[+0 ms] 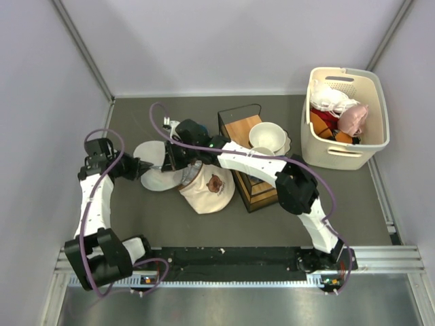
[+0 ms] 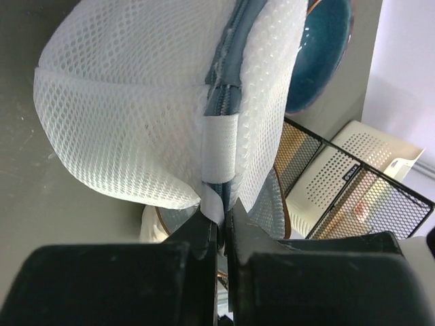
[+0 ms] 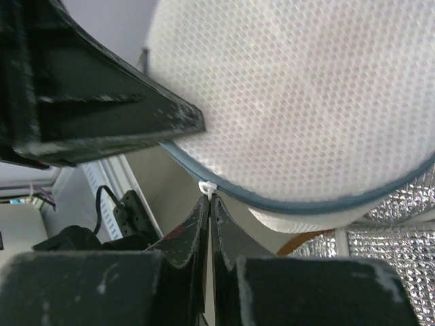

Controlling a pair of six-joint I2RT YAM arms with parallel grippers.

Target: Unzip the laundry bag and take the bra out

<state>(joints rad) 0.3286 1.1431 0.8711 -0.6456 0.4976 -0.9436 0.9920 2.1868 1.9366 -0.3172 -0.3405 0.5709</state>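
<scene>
The laundry bag (image 1: 160, 180) is a white mesh pouch on the table left of centre. It fills the left wrist view (image 2: 136, 102) and the right wrist view (image 3: 292, 102). My left gripper (image 1: 141, 167) (image 2: 221, 221) is shut on the white fabric tab (image 2: 219, 153) at the end of the blue-grey zipper (image 2: 228, 88). My right gripper (image 1: 168, 161) (image 3: 209, 202) is shut on the small white zipper pull (image 3: 206, 187) at the bag's seam. The zipper looks closed along the stretch I see. The bra does not show through the mesh.
A cream fabric bag with a brown mark (image 1: 207, 190) lies right of the laundry bag. A black wire rack with a wooden box (image 1: 248, 170) and a white bowl (image 1: 267, 136) stand behind it. A beige slotted basket (image 1: 377, 115) with clothes is at the far right. A blue bowl (image 2: 323, 54) is beyond the laundry bag.
</scene>
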